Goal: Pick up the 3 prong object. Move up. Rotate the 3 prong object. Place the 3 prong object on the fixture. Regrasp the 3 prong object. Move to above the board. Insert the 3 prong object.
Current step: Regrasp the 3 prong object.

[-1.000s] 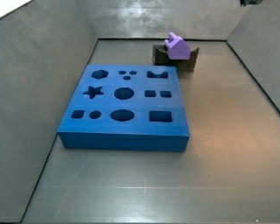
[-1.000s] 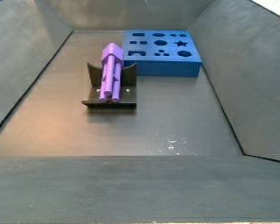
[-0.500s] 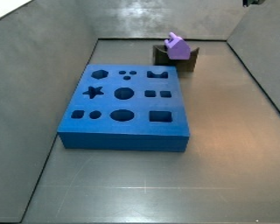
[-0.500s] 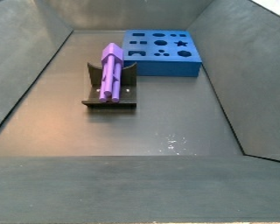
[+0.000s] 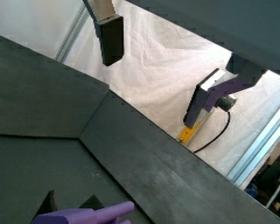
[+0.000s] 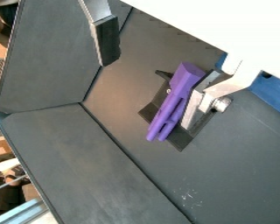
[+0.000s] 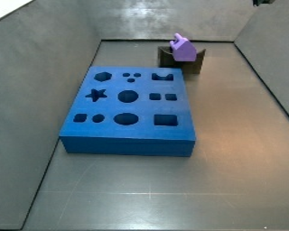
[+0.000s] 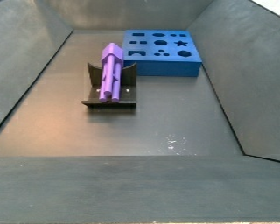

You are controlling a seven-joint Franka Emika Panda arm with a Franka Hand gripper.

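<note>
In a wrist view the gripper (image 5: 166,66) hangs high above the floor, its fingers (image 5: 109,39) spread wide with nothing between them, and the tip of the purple 3 prong object (image 5: 87,213) shows far beneath it. In a wrist view the gripper (image 6: 160,66) has its fingers (image 6: 106,40) parted and empty, and the 3 prong object (image 6: 171,101) lies along the dark fixture (image 6: 150,110) below, with a blue corner of the board (image 6: 271,84) at the edge. In a side view the 3 prong object (image 7: 181,46) rests on the fixture (image 7: 186,60) behind the board (image 7: 131,110). In a side view the 3 prong object (image 8: 109,67) lies in the fixture (image 8: 111,94), just beside the board (image 8: 161,51); only the gripper's tip shows, at the top right edge of one side view
</note>
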